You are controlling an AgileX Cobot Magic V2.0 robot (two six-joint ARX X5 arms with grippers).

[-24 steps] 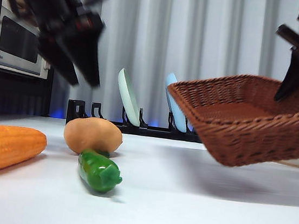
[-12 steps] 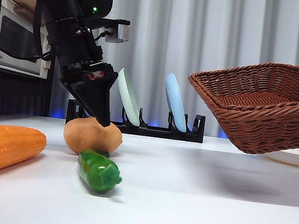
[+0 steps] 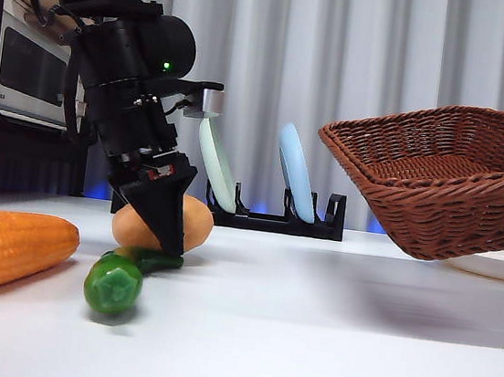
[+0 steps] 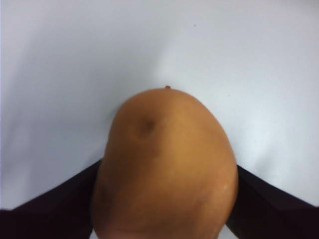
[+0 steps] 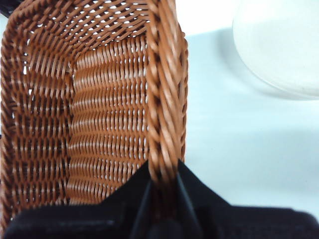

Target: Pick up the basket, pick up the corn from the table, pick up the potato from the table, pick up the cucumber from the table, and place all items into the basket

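the potato [image 3: 194,225] lay on the white desk [image 3: 325,345], toward its back edge in the front view, and the left end effector [image 3: 163,224] had its two black jaws down on either flank of it; the left wrist view showed the potato [image 4: 164,169] filling the gap between the jaws and touching both, so it looked pinched, though not lifted. the cucumber [image 3: 121,278] lay just in front of the potato, one end toward the camera, and the corn [image 3: 7,250] lay nearer the desk's left edge, cut off by the frame. the basket [image 3: 436,188] hung tilted above the desk on the right side, clear of the surface, with the right end effector [image 5: 163,186] pressed together on its braided rim [image 5: 162,89]. the potato pick seemed to be the step in hand; the next move would call for a straight lift without knocking the cucumber, then a carry across to the basket's open mouth. the basket looked empty in the right wrist view, but only part of its floor showed. the potato's contact with the desk was hidden behind the jaw, and a pale round shape [image 5: 279,45] beside the basket was too cropped to name.
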